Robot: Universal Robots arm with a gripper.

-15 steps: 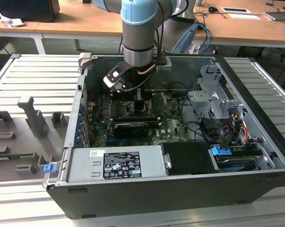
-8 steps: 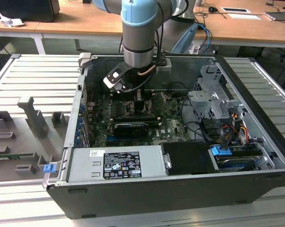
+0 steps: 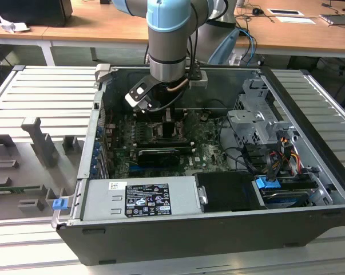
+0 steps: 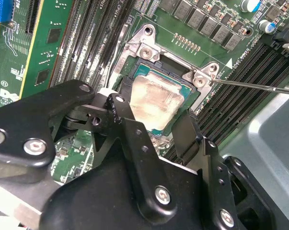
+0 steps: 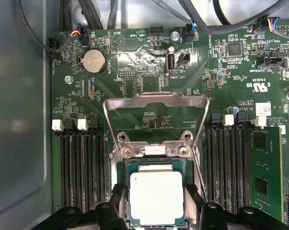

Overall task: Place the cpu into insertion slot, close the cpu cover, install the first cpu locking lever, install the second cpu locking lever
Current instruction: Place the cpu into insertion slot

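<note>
Jaws open, straddling the cpu (image 5: 156, 197) in the insertion slot (image 5: 154, 163), perhaps touching its edges.

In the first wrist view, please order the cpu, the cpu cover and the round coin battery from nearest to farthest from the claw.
1. cpu, in the insertion slot, right at the claw.
2. cpu cover, open, just beyond the slot.
3. coin battery, on the board past the cover.
</note>
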